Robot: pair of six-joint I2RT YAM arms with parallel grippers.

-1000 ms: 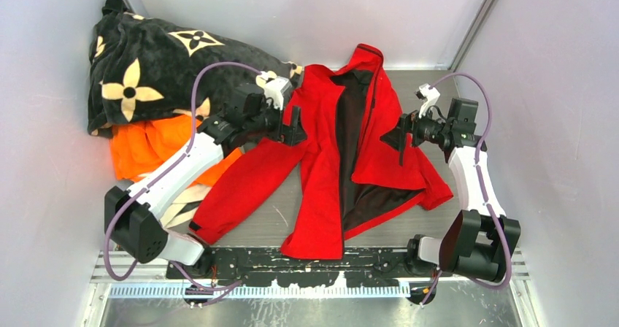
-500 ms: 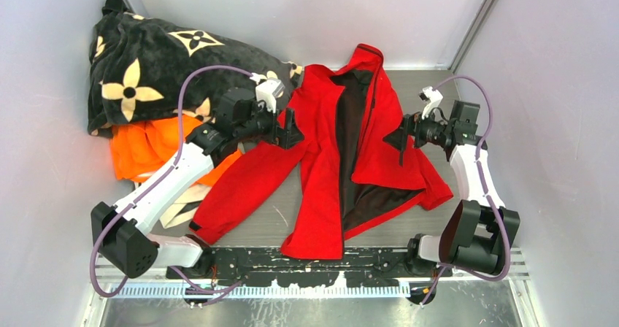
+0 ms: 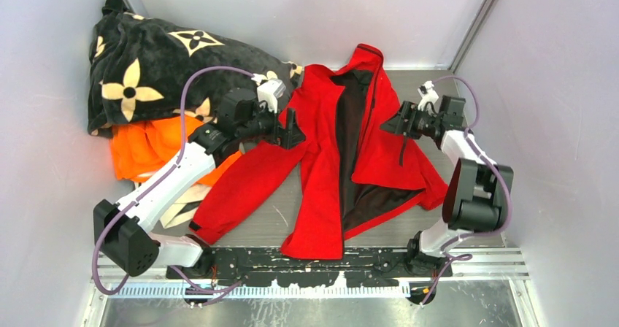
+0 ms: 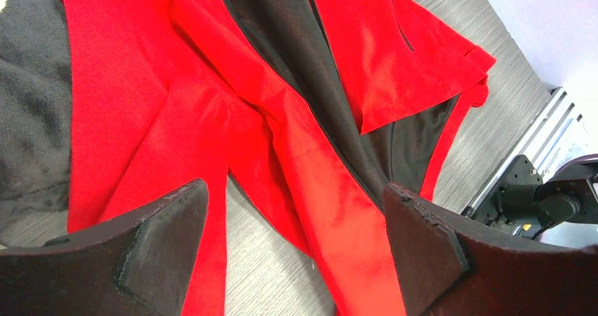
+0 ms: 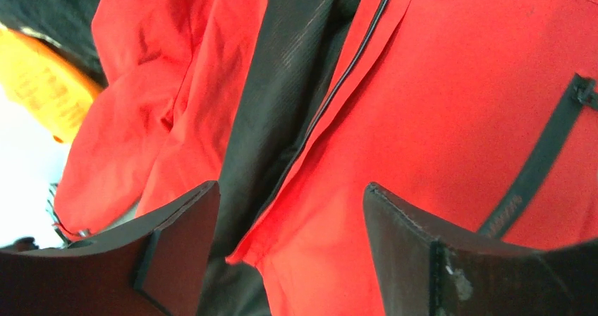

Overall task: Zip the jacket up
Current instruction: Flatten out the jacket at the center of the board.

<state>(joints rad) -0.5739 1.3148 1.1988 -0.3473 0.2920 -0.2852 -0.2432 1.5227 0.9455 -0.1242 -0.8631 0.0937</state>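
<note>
The red jacket (image 3: 365, 152) lies open on the table, its dark lining showing down the middle. It fills the left wrist view (image 4: 211, 97) and the right wrist view (image 5: 437, 104), where a dark pocket slit (image 5: 539, 157) and the zip edge (image 5: 338, 83) show. My left gripper (image 3: 293, 130) hovers open over the jacket's left shoulder and sleeve, holding nothing. My right gripper (image 3: 393, 122) hovers open over the right front panel, holding nothing.
A black flower-patterned blanket (image 3: 153, 60) is heaped at the back left, with an orange garment (image 3: 146, 148) under its front edge. White walls close in on three sides. The arm bases and a metal rail (image 3: 306, 258) run along the near edge.
My right arm has moved down, bringing its gripper closer to the right front panel. My left arm drew slightly left, then held still.
</note>
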